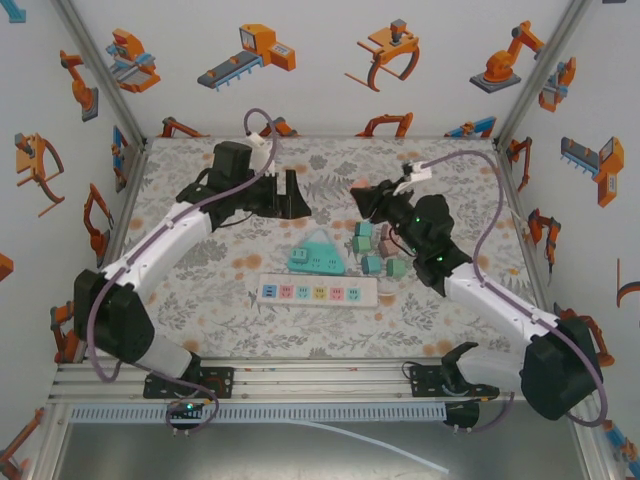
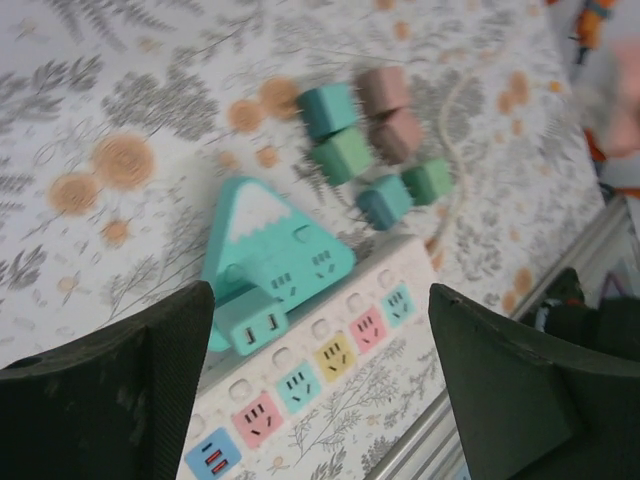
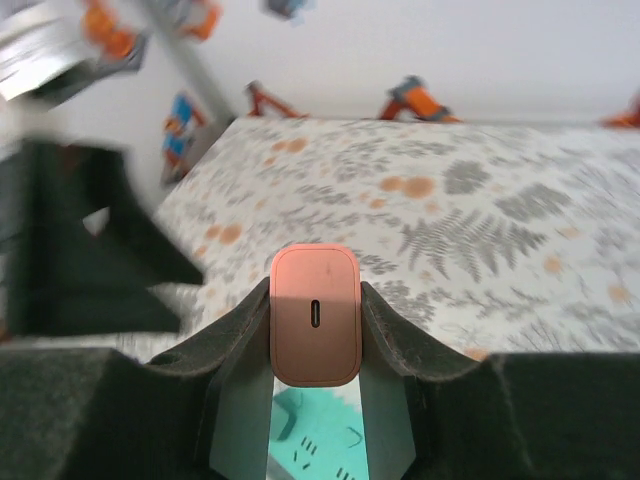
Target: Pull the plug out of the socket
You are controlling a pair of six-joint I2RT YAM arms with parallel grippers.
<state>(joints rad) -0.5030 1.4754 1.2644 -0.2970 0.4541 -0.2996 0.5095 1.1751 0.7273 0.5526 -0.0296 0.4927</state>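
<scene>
The left arm [image 1: 170,235] and right arm [image 1: 490,295] have white shells and black joints, each trailing a lilac cable [image 1: 97,335]. The left hand [image 1: 283,195] and right hand [image 1: 362,200] are matte black; green lights [image 1: 415,220] dot the right arm.

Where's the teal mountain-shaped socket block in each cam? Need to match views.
Top external: teal socket block at table centre, just beyond the white power strip.
Left wrist: mid-frame, against the strip's far side.
Right wrist: teal patch at bottom centre, under the pink plug pinched in the right gripper.
Shared landmark: the floral table cover.
</scene>
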